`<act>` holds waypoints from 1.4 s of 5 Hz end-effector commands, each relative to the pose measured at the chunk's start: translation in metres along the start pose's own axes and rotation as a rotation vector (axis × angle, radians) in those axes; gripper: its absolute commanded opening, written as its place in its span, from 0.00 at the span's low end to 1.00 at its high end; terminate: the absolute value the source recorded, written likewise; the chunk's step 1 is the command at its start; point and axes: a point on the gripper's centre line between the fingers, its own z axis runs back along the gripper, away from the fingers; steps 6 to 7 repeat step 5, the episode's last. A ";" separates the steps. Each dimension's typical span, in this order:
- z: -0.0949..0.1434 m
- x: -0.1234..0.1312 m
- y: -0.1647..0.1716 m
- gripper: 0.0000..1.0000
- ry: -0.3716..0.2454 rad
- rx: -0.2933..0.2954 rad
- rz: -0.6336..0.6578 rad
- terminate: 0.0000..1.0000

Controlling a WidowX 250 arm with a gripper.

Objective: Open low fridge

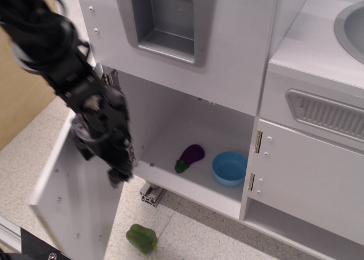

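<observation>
The low fridge is the white compartment under the grey dispenser panel. Its flat white door is swung wide open to the left, with its inner face towards me; the handle is hidden. My black gripper hangs at the door's inner edge, by the compartment's left front corner. Blur and the arm hide whether its fingers are open or shut. Inside the compartment lie a purple eggplant and a blue bowl.
A green pepper lies on the speckled floor below the door. A metal bracket sits under the fridge front. To the right is a white cabinet door with brass hinges and a vent strip. A wooden panel stands at left.
</observation>
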 end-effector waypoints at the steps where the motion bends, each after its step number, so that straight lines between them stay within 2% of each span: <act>1: 0.015 -0.001 0.024 1.00 -0.034 0.094 0.023 0.00; 4: 0.015 -0.001 0.024 1.00 -0.034 0.094 0.023 0.00; 5: 0.015 -0.001 0.024 1.00 -0.034 0.094 0.023 1.00; 7: 0.015 -0.001 0.024 1.00 -0.034 0.094 0.023 1.00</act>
